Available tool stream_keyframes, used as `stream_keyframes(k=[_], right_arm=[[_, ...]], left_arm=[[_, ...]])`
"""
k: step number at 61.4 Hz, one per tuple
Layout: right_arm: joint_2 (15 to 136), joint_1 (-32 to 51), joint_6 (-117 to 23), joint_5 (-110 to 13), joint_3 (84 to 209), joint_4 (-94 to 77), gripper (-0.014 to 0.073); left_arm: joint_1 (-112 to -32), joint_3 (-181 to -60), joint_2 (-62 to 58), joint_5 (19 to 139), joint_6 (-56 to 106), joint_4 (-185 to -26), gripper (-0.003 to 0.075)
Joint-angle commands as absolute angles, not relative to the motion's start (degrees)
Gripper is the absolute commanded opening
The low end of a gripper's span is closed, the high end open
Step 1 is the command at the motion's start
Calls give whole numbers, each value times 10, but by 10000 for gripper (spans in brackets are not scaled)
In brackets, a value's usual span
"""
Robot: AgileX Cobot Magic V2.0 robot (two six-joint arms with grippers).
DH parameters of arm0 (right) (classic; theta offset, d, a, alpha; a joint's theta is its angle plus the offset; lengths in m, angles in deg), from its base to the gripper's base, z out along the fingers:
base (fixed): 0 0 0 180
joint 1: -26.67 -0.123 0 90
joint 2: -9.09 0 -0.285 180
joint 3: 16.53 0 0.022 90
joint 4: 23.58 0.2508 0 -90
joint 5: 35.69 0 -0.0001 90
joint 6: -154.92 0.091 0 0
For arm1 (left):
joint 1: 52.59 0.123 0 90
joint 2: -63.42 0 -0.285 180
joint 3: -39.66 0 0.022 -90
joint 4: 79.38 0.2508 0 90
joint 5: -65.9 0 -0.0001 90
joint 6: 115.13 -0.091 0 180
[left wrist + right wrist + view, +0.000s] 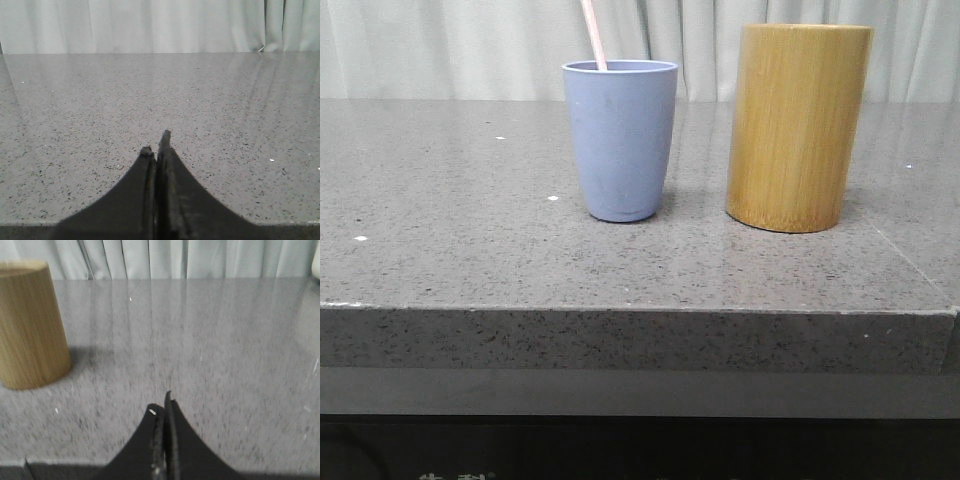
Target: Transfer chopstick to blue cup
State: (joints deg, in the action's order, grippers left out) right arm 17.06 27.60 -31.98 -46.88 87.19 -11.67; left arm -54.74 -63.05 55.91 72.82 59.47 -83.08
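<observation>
The blue cup (620, 140) stands upright on the grey stone table (470, 250), left of centre in the front view. A pale pink chopstick (593, 34) leans inside it and sticks out past the rim, running up out of the frame. In the left wrist view my left gripper (156, 142) is shut with nothing between its dark fingers, low over bare tabletop. My right gripper (164, 404) is shut and empty too, over the table to the right of the bamboo holder (31, 325).
A tall tan bamboo holder (796, 125) stands just right of the blue cup, a small gap between them. The table's front edge (620, 310) runs across the front view. Pale curtains (470, 45) hang behind the table.
</observation>
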Motion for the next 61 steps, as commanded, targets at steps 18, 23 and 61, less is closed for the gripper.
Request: stream_keyframes(k=[18,23,61], right_arm=[[151,281,-326,-417,849,-123,-116],[151,281,-326,-418,849,-123,-116],[151,281,-326,-418,849,-123,-116]], left_arm=[[-549,-625,572,676,600,-834,-19],[-549,-625,572,676,600,-834,-19],[-549,-625,572,676,600,-834,-19]])
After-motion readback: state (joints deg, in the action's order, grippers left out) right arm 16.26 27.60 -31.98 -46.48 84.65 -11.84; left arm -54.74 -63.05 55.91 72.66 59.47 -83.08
